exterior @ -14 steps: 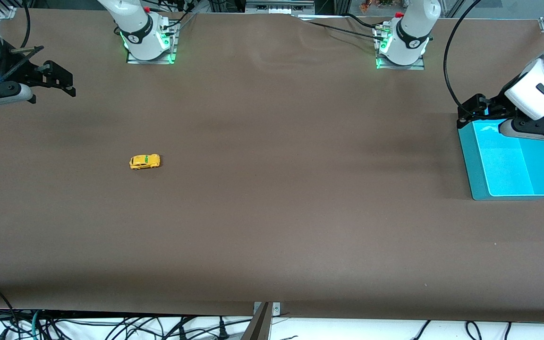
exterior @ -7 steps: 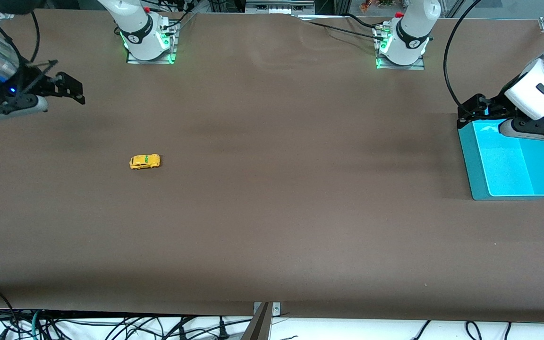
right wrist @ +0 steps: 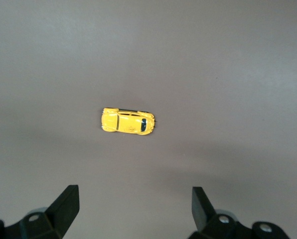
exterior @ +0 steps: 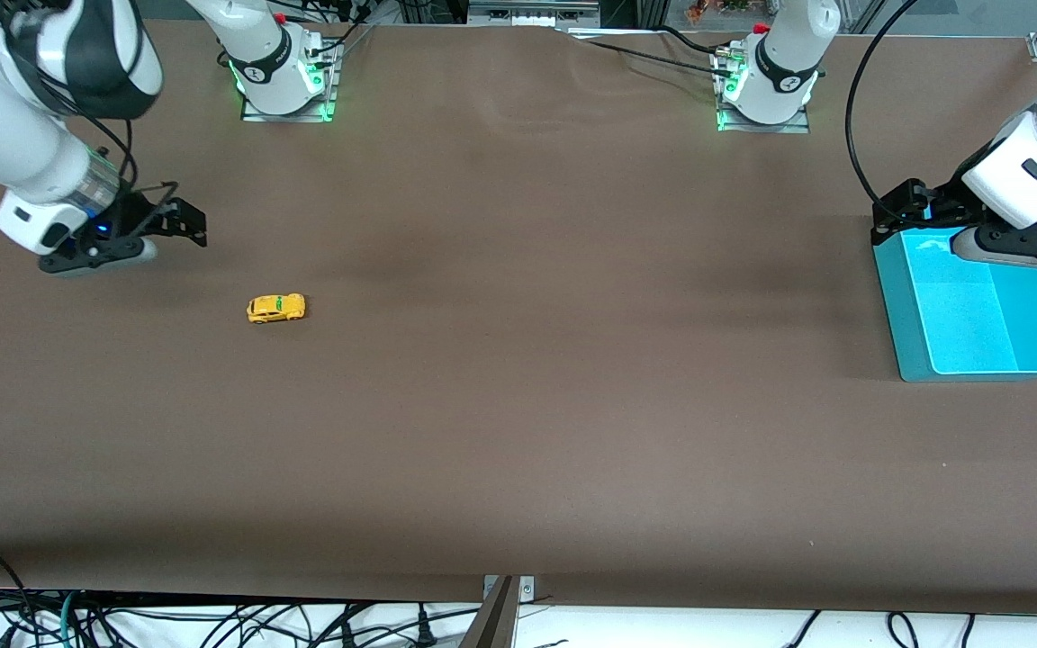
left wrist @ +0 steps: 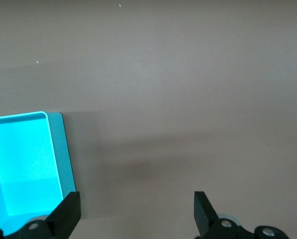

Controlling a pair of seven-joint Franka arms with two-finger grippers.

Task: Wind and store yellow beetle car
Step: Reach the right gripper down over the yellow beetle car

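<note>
Brown table [exterior: 518, 405] covers most of front view, surface matte. Cyan bin [exterior: 978, 315] sits on table at left arm's end, open-topped, rectangular, inside bright cyan, outer walls darker teal. Cables [exterior: 212, 621] bunch below table edge nearest front camera. Metal bracket [exterior: 505, 589] at middle of that same table edge.

I count one yellow beetle car [exterior: 276, 308] on my desk [exterior: 518, 432]; one turquoise bin [exterior: 973, 306]; two arms of mine, each ending in one pair of jaws; two bases lit green.
</note>
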